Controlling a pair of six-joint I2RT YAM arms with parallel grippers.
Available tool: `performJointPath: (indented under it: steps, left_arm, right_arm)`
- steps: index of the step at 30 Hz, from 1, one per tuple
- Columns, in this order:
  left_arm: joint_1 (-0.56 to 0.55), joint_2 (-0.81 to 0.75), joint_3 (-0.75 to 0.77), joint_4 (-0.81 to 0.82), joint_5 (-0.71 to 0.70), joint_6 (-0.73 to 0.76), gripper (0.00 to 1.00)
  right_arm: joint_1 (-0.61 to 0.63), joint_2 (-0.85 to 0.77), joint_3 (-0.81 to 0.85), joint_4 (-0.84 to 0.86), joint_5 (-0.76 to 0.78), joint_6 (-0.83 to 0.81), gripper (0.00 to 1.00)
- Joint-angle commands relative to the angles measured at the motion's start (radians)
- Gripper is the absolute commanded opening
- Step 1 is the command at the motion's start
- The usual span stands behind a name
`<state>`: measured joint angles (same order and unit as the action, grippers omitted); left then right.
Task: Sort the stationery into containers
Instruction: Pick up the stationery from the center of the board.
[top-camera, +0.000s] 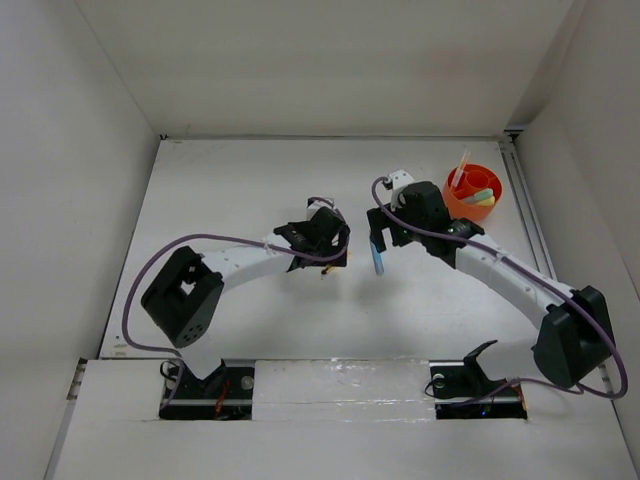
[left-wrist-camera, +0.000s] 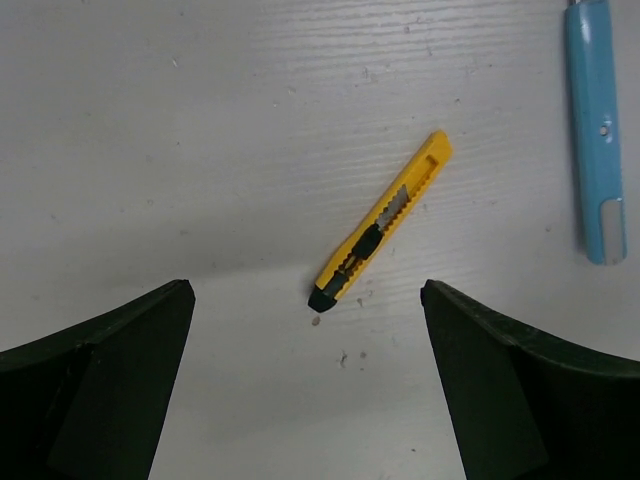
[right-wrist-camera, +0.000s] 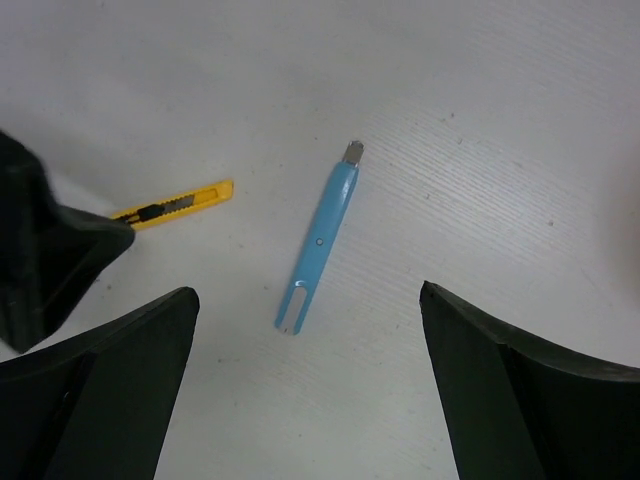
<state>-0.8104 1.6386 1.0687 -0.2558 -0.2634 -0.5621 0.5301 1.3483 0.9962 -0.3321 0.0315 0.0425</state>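
Observation:
A yellow-black cutter (left-wrist-camera: 380, 222) lies slanted on the white table, its black end just ahead of my left gripper (left-wrist-camera: 305, 300), which hangs open above it with nothing between its fingers. A blue cutter (right-wrist-camera: 320, 240) lies just ahead of my right gripper (right-wrist-camera: 308, 300), which is also open and empty. From above, the left gripper (top-camera: 330, 258) and right gripper (top-camera: 378, 243) hover side by side mid-table, with the blue cutter (top-camera: 377, 262) under the right one. The orange-red cup (top-camera: 470, 205) stands at the back right and holds pale green, yellow and thin red sticks.
White walls enclose the table on the left, back and right. A metal rail (top-camera: 530, 215) runs along the right edge past the cup. The left gripper's dark body (right-wrist-camera: 40, 250) shows at the left of the right wrist view, close to the yellow cutter (right-wrist-camera: 175, 207).

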Motion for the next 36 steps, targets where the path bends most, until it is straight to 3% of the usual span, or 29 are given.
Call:
performJointPath:
  steps: [1,4,16,17,21,26,28,31,36]
  left_arm:
    - [-0.004,0.071,0.043,-0.03,-0.025,0.06,0.95]
    - [-0.004,0.118,0.054,-0.03,-0.025,0.073,0.95]
    - [-0.023,0.211,0.089,-0.039,0.023,0.133,0.68]
    - [-0.023,0.22,0.089,-0.049,0.023,0.133,0.59]
    - [-0.042,0.221,0.087,-0.049,0.023,0.133,0.48]
    - [-0.042,0.251,0.066,-0.04,0.081,0.122,0.1]
    - [-0.042,0.251,0.057,-0.017,0.116,0.131,0.02]
    - [-0.042,0.26,0.057,0.003,0.139,0.131,0.0]
    - [-0.042,0.118,0.007,0.064,0.069,0.122,0.0]
  right_arm:
    - [0.007,-0.079,-0.016,0.013,-0.035,-0.001,0.98]
    - [0.027,-0.15,-0.025,0.013,0.005,-0.001,0.98]
    - [0.007,-0.282,-0.044,-0.007,0.009,-0.021,0.96]
    - [-0.004,-0.282,-0.044,-0.007,-0.001,-0.021,0.96]
    - [-0.013,-0.273,-0.044,0.002,-0.021,-0.021,0.96]
    - [-0.048,-0.264,-0.063,0.05,-0.086,-0.001,0.96]
    - [-0.099,-0.264,-0.085,0.091,-0.194,0.025,0.96]
    - [-0.16,-0.264,-0.139,0.186,-0.338,0.065,0.95]
    - [-0.171,-0.244,-0.127,0.209,-0.337,0.065,0.94]
